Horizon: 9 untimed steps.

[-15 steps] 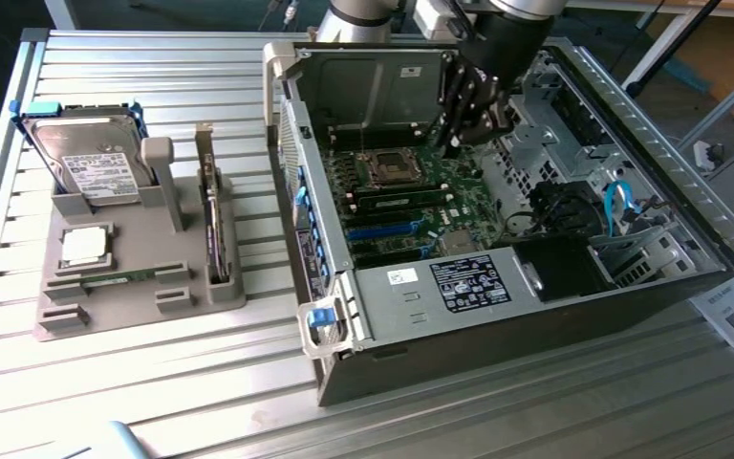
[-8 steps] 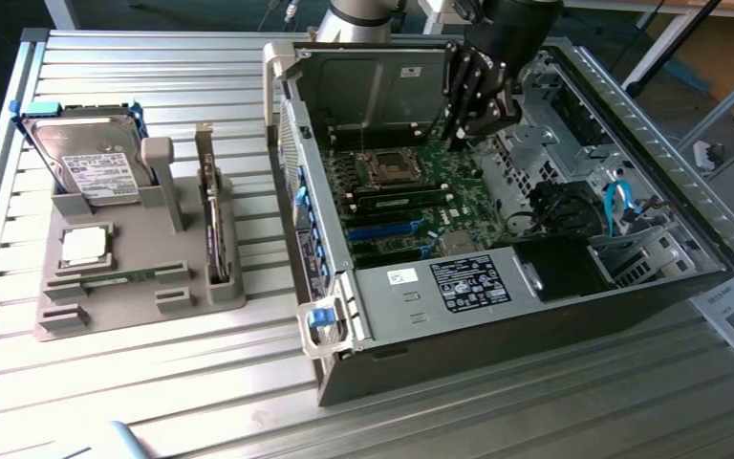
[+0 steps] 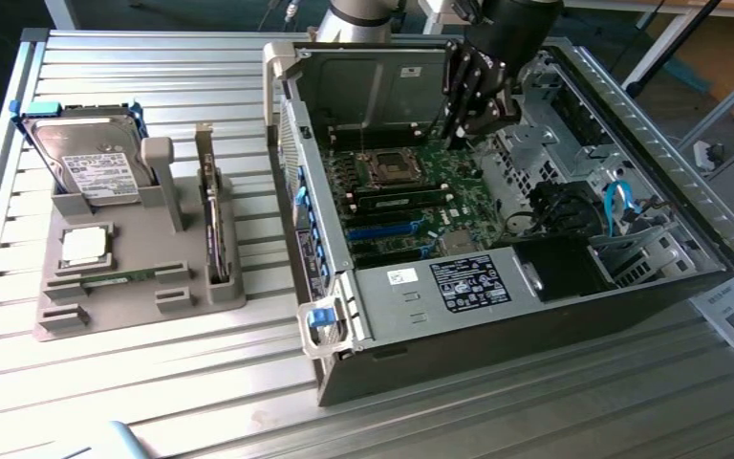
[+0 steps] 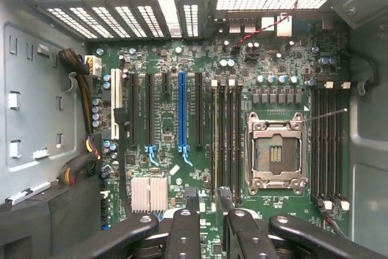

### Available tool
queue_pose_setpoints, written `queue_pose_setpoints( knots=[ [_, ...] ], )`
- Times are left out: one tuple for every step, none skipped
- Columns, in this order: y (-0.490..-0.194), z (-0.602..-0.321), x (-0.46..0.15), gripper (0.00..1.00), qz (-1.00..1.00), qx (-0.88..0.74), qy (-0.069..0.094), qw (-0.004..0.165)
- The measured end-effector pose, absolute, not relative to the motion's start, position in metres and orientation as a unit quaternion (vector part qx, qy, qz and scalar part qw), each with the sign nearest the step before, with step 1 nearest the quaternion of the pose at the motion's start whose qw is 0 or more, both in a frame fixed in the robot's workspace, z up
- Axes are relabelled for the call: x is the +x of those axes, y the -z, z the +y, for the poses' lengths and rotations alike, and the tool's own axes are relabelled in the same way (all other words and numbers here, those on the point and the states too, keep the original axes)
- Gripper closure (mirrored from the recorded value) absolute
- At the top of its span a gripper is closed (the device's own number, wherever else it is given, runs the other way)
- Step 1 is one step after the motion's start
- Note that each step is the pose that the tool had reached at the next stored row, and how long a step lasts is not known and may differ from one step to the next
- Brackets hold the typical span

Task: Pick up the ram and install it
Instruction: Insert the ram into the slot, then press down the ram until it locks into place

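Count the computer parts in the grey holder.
4: the hard drive upright at the far end; the processor flat beside it; the ram flat nearer the camera; a card on edge toward the case.

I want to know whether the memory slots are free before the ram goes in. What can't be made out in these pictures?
- Memory slots, wrist view: too fine to tell whether any holds a stick.
- Motherboard under the hand, exterior view: hidden by the hand and arm.
- The ram in the grey holder, exterior view: too small to see its chips or notch.
- Hard drive label, exterior view: too small to read.
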State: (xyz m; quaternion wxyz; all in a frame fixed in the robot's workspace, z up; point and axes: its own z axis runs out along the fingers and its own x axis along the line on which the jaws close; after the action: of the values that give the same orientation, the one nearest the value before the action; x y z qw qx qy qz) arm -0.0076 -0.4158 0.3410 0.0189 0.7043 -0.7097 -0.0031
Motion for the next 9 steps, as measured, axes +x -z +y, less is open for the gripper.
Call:
queue_pose_setpoints(
  knots=[
    [-0.3409, -0.4157, -0.0076, 0.75, -0.71, 0.704, 0.003, 0.018],
    [-0.3409, -0.4158, -0.0076, 0.75, -0.71, 0.704, 0.004, 0.018],
    [-0.3409, -0.4158, -0.0076, 0.75, -0.71, 0.704, 0.004, 0.018],
    [-0.3409, -0.4158, -0.0076, 0.75, -0.71, 0.704, 0.004, 0.018],
    [-0.3409, -0.4158, -0.0076, 0.75, -0.71, 0.704, 0.004, 0.018],
    [-0.3409, -0.4158, -0.0076, 0.75, -0.71, 0.704, 0.004, 0.018],
    [-0.3409, -0.4158, -0.0076, 0.75, -0.71, 0.704, 0.004, 0.018],
    [-0.3409, -0.4158, -0.0076, 0.75, -0.71, 0.704, 0.004, 0.018],
    [-0.3409, -0.4158, -0.0076, 0.75, -0.71, 0.704, 0.004, 0.018]
  ],
)
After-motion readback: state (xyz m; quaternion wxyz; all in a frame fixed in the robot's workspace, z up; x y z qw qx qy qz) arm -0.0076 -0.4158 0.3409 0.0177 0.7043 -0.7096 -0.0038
